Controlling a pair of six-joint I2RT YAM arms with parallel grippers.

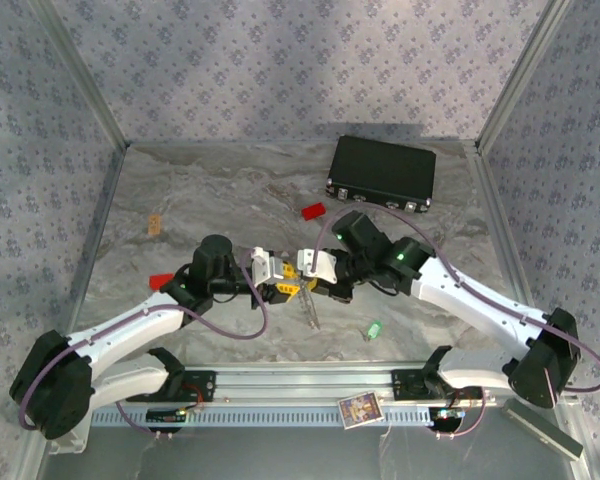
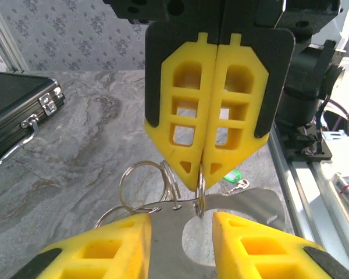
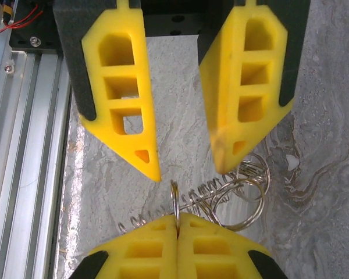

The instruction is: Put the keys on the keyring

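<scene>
My right gripper [image 3: 177, 220] is shut on the keyring [image 3: 174, 199], a thin silvery ring standing edge-on between its yellow fingers. From that ring hang several smaller rings [image 3: 247, 200] and a wire coil. In the left wrist view the right gripper [image 2: 199, 183] pinches the keyring [image 2: 201, 197] just above a flat grey metal tag [image 2: 163, 238]. My left gripper [image 2: 180, 224] faces it, open, fingers either side of the tag. Both meet mid-table [image 1: 300, 278]. The green key [image 1: 373, 329] lies on the table to the right. Two small red pieces [image 1: 161, 281] [image 1: 312, 211] lie apart; I cannot tell which is the key.
A black case [image 1: 382, 172] sits at the back right. A small tan piece [image 1: 155, 224] lies at the left. An aluminium rail [image 1: 300, 385] runs along the near edge, with a small card [image 1: 359, 409] on it. Patterned walls close three sides.
</scene>
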